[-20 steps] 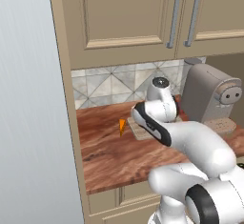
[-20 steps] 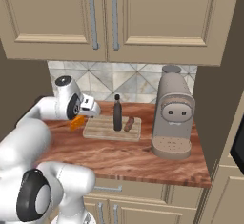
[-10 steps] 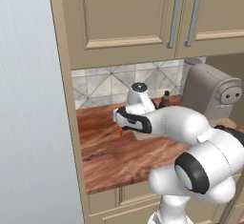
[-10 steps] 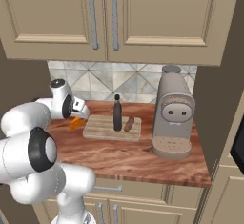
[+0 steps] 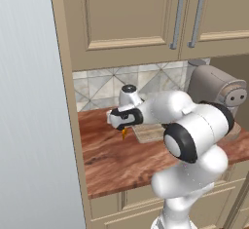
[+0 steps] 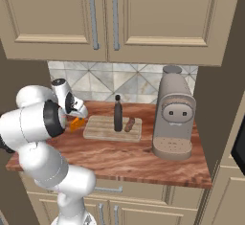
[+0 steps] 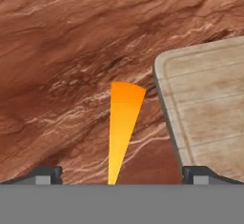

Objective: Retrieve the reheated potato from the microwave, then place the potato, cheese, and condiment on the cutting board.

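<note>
Swinging left and down since a second ago, the arm has carried the claw point(image 7: 116, 175) from above the board's left end to low over the counter point(image 7: 57, 51), where it hangs wide open and empty. Cheese point(image 7: 121, 123) lies on the counter directly under it, between the two tips and touching neither, its narrow point toward the camera. The board point(image 7: 209, 104) sits just beside the claw on one side, its edge near that tip; farther along it, in the right base view, the condiment point(image 6: 117, 114) stands upright with the potato point(image 6: 129, 124) lying next to it. Judging from this, the cheese is the last item to move. One risk is the near tip catching the board's rim on descent and shoving it, which could tip the bottle. Another is the tapered wedge squirting out if the jaws close on its slanted faces.
</note>
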Controlling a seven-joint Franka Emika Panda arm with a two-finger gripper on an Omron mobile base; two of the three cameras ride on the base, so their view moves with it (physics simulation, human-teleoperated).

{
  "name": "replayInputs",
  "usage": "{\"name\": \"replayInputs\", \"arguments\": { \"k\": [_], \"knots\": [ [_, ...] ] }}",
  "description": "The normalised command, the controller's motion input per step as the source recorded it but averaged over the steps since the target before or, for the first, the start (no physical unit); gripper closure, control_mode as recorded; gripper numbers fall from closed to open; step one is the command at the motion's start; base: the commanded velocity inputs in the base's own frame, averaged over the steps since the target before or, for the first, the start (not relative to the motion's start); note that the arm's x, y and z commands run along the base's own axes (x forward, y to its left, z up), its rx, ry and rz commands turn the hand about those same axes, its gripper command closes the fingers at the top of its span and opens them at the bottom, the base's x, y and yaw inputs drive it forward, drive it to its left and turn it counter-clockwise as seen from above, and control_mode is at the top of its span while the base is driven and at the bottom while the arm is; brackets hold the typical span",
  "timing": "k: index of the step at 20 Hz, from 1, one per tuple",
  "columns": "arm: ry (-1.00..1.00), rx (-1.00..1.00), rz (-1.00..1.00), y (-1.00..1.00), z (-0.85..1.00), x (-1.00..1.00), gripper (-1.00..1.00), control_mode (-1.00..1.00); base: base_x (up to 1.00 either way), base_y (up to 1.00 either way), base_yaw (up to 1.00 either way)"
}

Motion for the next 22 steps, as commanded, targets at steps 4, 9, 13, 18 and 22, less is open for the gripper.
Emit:
{"name": "replayInputs", "arguments": {
  "k": [4, 9, 13, 18, 22],
  "knots": [
    [0.09, -0.01, -0.12, -0.01, -0.41, 0.3, -1.0, -1.0, 0.0, 0.0, 0.0],
    [0.03, 0.0, -0.09, 0.02, -0.33, 0.29, -1.0, -1.0, 0.0, 0.0, 0.0],
    [0.09, 0.0, -0.08, 0.11, -0.43, 0.14, -1.0, -1.0, 0.0, 0.0, 0.0],
    [0.11, 0.0, -0.07, 0.08, -0.36, 0.16, 1.0, -1.0, 0.0, 0.0, 0.0],
    [0.09, 0.0, -0.03, 0.0, -0.02, -0.02, 1.0, -1.0, 0.0, 0.0, 0.0]
  ]
}}
